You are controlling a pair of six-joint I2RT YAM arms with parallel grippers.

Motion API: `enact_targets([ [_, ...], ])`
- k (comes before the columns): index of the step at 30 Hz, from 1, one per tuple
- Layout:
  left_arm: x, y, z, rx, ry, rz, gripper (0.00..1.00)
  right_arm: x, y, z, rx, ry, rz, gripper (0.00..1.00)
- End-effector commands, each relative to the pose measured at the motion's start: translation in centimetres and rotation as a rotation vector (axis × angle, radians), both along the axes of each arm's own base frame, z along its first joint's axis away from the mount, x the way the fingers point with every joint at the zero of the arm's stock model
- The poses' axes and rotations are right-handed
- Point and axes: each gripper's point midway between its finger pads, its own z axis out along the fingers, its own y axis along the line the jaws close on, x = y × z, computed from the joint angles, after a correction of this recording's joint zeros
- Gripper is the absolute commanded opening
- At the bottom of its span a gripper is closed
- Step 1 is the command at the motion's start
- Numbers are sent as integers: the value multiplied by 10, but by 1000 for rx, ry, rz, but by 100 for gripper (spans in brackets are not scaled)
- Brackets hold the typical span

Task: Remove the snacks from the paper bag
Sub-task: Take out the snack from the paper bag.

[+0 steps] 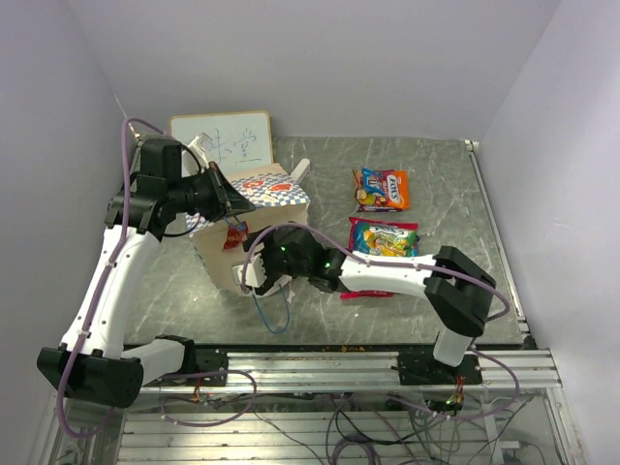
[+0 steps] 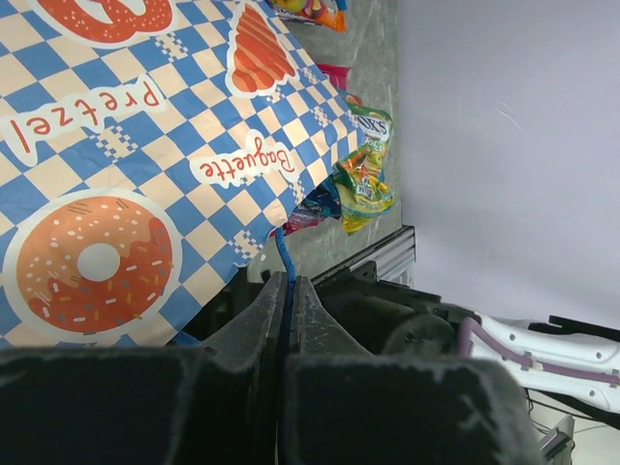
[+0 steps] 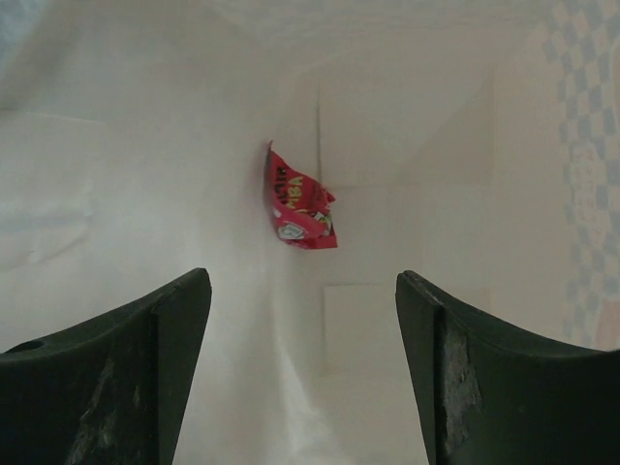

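Observation:
The paper bag [image 1: 274, 194] lies on its side at the left, checked side up. My left gripper [image 1: 229, 200] is shut on its thin blue cord handle [image 2: 283, 254], beside the checked side [image 2: 145, 145]. My right gripper [image 1: 256, 272] is open and reaches into the bag's mouth. In the right wrist view the open jaws [image 3: 302, 281] face the cream inside of the bag, where a small red snack packet [image 3: 301, 205] lies at the far end, apart from the fingers. An orange packet [image 1: 382, 189], a green-yellow packet [image 1: 385, 237] and a pink-red packet [image 1: 366, 294], partly under my right arm, lie on the table.
A white framed writing board [image 1: 228, 136] leans behind the bag. The bag's other blue cord handle [image 1: 274, 312] loops on the grey table [image 1: 387, 320] near the front rail. White walls close in the left, back and right.

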Motion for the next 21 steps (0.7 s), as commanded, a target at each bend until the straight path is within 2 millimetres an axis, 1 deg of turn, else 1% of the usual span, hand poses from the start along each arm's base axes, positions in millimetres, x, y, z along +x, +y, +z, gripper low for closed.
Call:
enact_targets([
  [1,-4,-3,20,-16,-45,-43,7,16,14,-12,-93,-118,68,76],
  [3,-4,-3,21,-11,-46,-53,7,21,22,-20,-107,-116,83,75],
  [5,-5,-3,22,-8,-45,-57,7,26,28,-33,-137,-116,90,74],
  [7,-5,-3,23,-10,-44,-60,7,33,33,-49,-172,-119,83,74],
  [8,-6,-3,23,-12,-45,-61,7,36,36,-53,-178,-122,80,74],
  [9,-6,-4,25,-15,-45,-63,7,39,38,-52,-176,-126,80,74],
  [10,-7,-4,25,-19,-45,-66,7,42,40,-62,-190,-118,79,74],
  [21,-17,-5,26,-5,-43,-114,7,78,57,-96,-235,-140,26,74],
])
